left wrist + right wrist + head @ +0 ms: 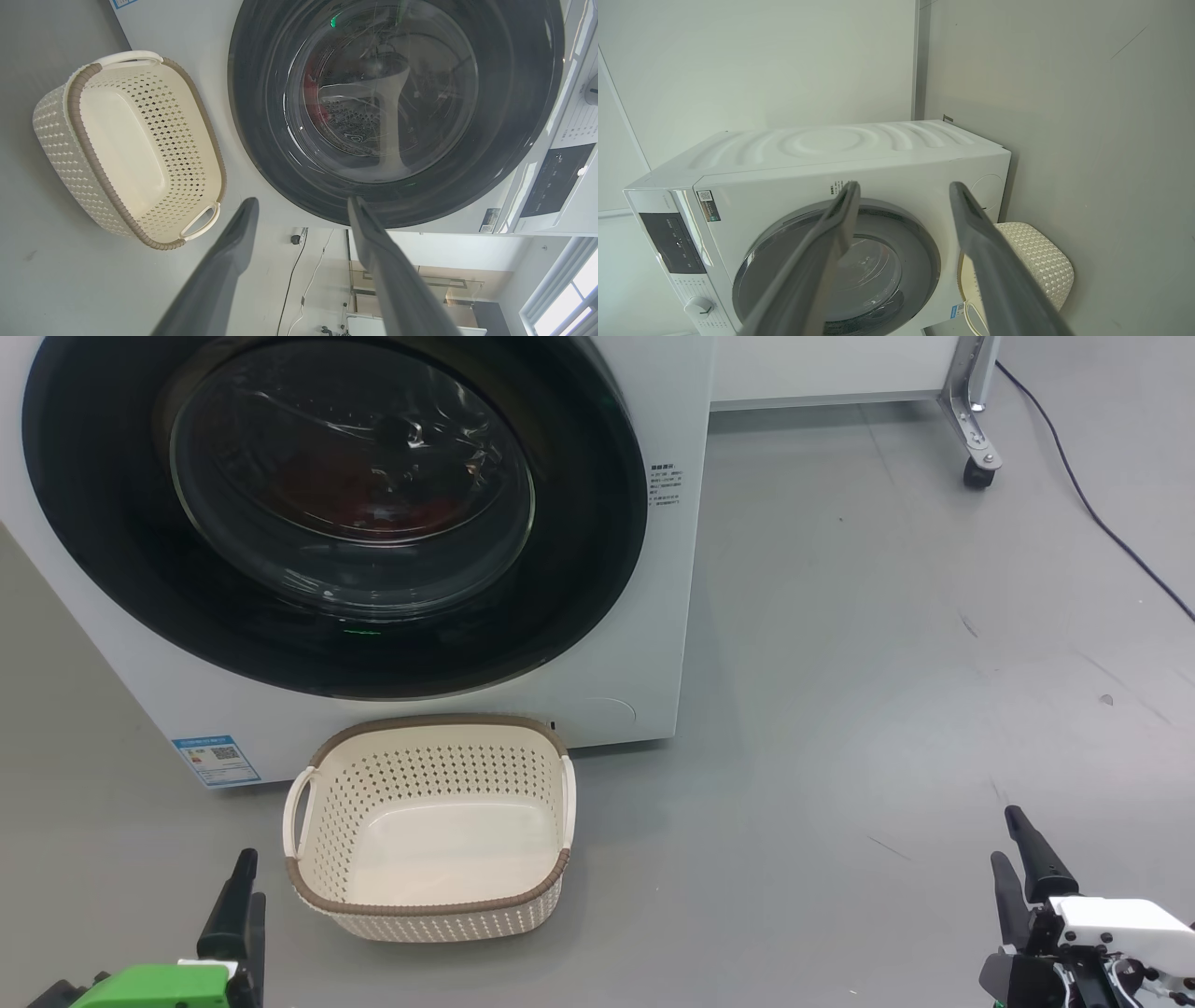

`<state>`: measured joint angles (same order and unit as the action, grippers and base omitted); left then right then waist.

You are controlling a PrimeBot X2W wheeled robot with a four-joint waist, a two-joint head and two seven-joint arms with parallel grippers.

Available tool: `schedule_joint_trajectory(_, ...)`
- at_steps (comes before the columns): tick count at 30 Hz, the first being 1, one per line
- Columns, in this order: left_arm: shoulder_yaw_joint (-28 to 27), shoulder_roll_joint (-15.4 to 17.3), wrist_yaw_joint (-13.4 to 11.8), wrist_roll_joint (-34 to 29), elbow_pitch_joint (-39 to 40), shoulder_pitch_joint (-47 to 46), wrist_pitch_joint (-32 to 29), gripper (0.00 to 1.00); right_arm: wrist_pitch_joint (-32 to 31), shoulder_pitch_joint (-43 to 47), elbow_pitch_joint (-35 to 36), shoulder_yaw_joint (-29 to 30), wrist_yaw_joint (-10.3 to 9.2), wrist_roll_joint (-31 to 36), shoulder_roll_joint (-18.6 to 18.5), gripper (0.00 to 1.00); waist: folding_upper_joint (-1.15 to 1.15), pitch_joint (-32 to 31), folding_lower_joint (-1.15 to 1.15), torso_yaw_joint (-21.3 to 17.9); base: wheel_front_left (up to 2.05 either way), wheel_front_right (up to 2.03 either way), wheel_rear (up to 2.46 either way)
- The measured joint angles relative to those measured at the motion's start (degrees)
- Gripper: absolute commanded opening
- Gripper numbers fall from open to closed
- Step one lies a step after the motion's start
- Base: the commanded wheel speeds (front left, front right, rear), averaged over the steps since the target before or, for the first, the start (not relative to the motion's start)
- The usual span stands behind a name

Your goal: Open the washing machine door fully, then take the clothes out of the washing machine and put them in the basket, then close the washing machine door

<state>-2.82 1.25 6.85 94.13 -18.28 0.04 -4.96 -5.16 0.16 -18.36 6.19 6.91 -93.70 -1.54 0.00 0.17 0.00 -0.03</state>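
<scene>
Head view: the large round glossy black door (350, 579) of the big white front-loading washing machine (653, 616) looks shut, with the red garment (392, 509) behind its glass. The small cream perforated basket (429, 831) sits near, in front.

Left wrist view: my left pincer (302, 200) is spread wide and empty.

Right wrist view: my right pincer (904, 184) is the same.

The opening step hasn't begun; next I need to catch the door's edge.

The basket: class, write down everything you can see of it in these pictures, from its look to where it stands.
The basket is small, cream, plastic-looking and rounded-rectangular, with perforated sides, a smooth solid bottom and a brown woven-look rim. A white loop handle sits at each end. It stands upright and empty on the grey floor, close in front of the washing machine, below the washing machine door. Whether it touches the machine cannot be told.
</scene>
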Motion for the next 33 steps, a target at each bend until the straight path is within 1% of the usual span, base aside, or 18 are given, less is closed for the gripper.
schedule_joint_trajectory(17,2.19,0.01,0.0,-1.29,1.57,-0.12,2.87,1.0,2.4,0.01,1.45,-1.0,0.0,3.13,-0.1,1.0,0.0,0.03,0.0,-0.04,0.0,0.0,0.0)
schedule_joint_trajectory(25,3.55,0.04,0.0,-4.46,3.04,-0.52,4.63,1.0,4.38,0.03,2.03,-2.16,0.0,7.58,-1.34,1.0,0.0,0.06,0.0,-0.03,0.0,0.0,0.0)
schedule_joint_trajectory(30,4.58,0.63,0.0,-8.31,3.91,-1.04,5.83,1.0,5.71,0.03,2.5,-3.1,0.01,12.05,-2.56,1.0,0.0,0.08,0.0,0.01,0.0,0.0,0.0)
schedule_joint_trajectory(33,5.02,1.56,0.0,-11.87,4.14,-1.39,6.53,1.0,6.43,0.02,2.85,-3.57,0.0,15.04,-3.16,1.0,0.0,0.06,0.0,0.04,0.0,0.0,0.0)
